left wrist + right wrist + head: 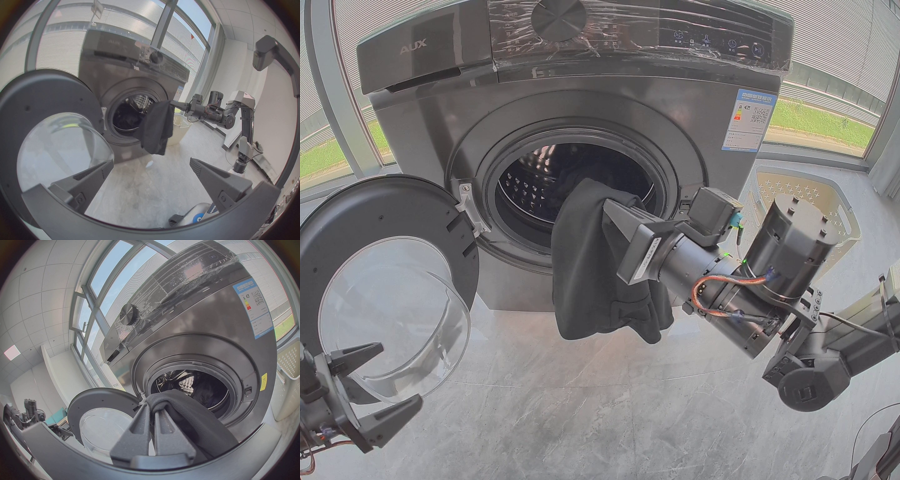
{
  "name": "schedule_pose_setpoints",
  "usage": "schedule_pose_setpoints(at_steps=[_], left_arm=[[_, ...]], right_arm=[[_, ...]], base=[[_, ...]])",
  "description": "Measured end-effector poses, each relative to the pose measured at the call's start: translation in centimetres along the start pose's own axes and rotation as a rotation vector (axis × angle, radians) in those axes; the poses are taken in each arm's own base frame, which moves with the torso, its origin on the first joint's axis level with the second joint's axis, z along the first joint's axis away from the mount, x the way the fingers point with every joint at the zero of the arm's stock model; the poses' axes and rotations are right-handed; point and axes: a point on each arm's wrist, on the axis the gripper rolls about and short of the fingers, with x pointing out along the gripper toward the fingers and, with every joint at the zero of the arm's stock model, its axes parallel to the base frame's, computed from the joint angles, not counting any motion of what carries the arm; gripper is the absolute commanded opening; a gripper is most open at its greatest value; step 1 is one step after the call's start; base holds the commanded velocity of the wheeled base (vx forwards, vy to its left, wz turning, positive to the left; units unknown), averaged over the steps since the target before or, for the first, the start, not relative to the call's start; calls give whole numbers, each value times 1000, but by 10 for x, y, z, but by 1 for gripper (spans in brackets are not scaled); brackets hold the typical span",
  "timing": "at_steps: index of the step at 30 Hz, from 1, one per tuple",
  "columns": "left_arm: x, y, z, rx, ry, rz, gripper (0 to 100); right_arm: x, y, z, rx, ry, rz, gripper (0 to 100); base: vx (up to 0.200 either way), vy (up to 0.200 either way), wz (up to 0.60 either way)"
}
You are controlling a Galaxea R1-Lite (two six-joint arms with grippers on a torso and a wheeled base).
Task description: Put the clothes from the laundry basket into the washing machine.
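Head view: washing machine (575,106) fills the upper centre of the frame. Its round door (387,250) is swung open at left. The right gripper (610,209) comes in from the right, just in front of the drum opening (575,181), fingers pinched on a dark garment (594,269). The garment hangs in the centre of the frame, its top at the drum mouth and the rest hanging in front of the lower rim toward the floor (581,406). Can't tell if it touches the machine. A pale laundry basket (837,212) stands at right, beside the machine and behind the right arm. The left gripper (400,374) is at lower left, near the door glass, fingers spread, holding nothing.

Left wrist view: the left gripper (150,162) has its fingers wide apart with bare floor between them. The door is close by. Farther off, the garment (156,125) dangles from the right gripper before the drum, with the basket (179,128) behind it.

Right wrist view: both fingers (140,430) are shut tight on a fold of the garment (193,424), which drapes over one side of them. More dark clothing (209,390) lies inside the drum. The basket (289,380) stands next to the machine.
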Motion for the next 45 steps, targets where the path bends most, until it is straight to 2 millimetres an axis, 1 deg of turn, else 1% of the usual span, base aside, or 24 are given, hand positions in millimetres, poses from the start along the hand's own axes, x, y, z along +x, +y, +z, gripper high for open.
schedule_pose_setpoints(at_steps=[7,15,19,25,31,40,45], left_arm=[[52,17,2,-37,112,-91,100],[105,24,-5,-54,203,-160,100],[128,28,-9,-67,246,-178,100],[156,31,-20,-90,319,-203,100],[179,32,-29,-107,370,-230,100],[218,31,-31,-127,384,-259,100],[238,35,-31,-134,334,-258,100]], right_arm=[[13,-2,-4,-2,-9,4,0],[23,-6,-9,-5,-12,3,0],[28,-6,-9,-5,-16,4,0],[33,-5,-9,-3,-30,4,0],[35,-4,-10,-2,-33,3,0],[35,-2,-11,0,-36,6,0],[35,-1,-12,0,-34,9,0]], base=[[0,0,0],[0,0,0],[0,0,0],[0,0,0],[0,0,0],[0,0,0],[0,0,0]])
